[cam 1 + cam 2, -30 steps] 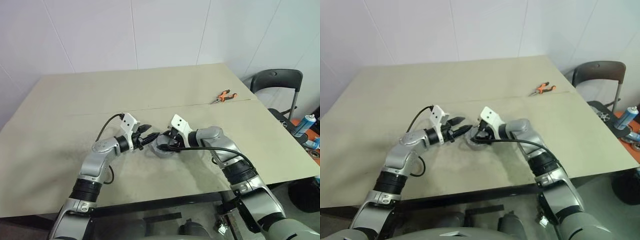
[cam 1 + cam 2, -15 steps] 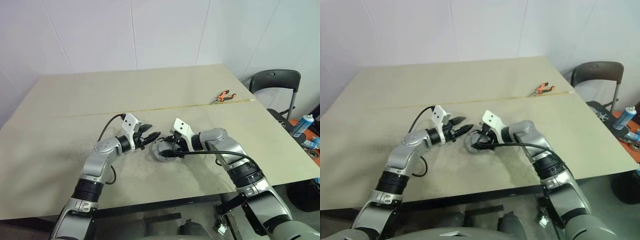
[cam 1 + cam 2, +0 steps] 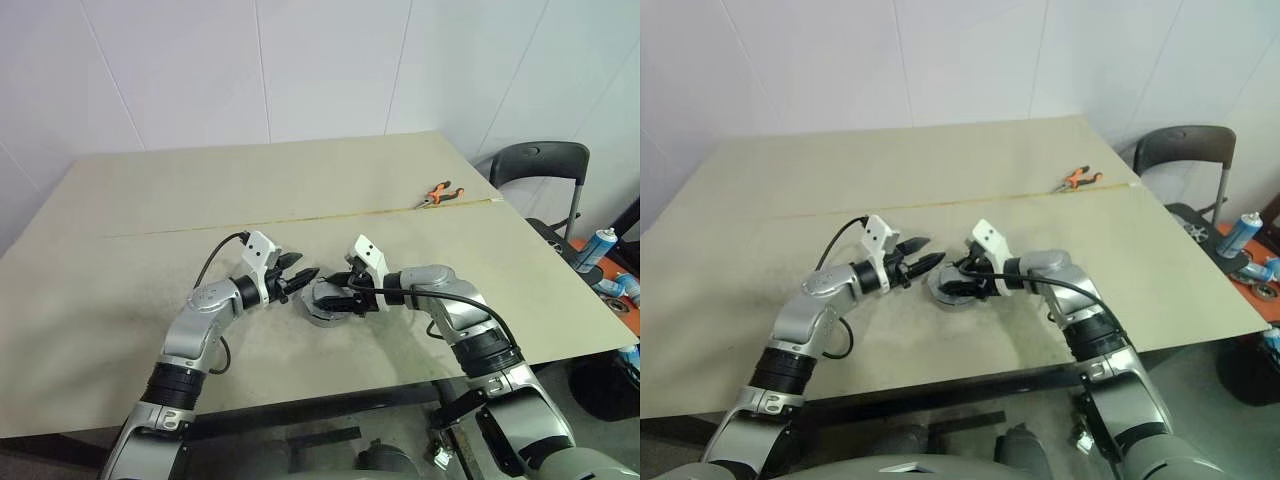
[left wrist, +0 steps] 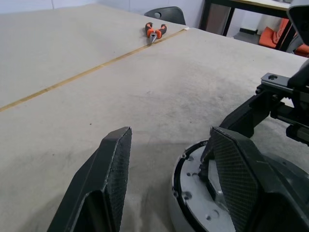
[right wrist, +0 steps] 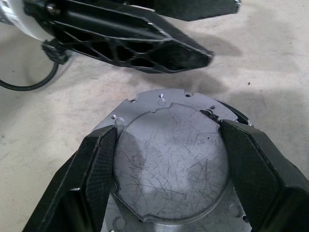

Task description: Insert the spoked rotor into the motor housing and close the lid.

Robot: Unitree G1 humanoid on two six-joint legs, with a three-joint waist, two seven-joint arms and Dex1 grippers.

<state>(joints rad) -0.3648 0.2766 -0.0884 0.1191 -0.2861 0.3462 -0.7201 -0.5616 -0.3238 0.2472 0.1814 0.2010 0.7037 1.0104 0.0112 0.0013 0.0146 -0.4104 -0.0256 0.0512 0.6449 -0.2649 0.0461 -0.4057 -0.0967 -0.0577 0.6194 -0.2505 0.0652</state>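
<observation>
1. Silver metal is what you see at the centre of the head views: a round assembly (image 3: 328, 303) sits on the table (image 3: 150, 250) between your two arms. From here you cannot tell whether the spoked rotor is inside, so judge the insertion as likely done but unconfirmed. An orange-handled pair of pliers (image 3: 437, 193) lies well apart, near the far right edge.

2. From the left wrist view, your left gripper (image 4: 169, 159) has its jaws spread and grasps nothing. One finger hangs over the near rim of the motor housing (image 4: 193, 203); the other stands over bare table beside it.

3. From the right wrist view, your right gripper (image 5: 169, 159) straddles the raised round plate on top, which looks like the lid (image 5: 171, 159) seated on the housing. The fingers (image 5: 96, 164) lie close against its two sides, jaws wide; whether they press it or only flank it you cannot tell.

4. What remains, in my judgement, is confirming the lid sits flush and fully closed.
</observation>
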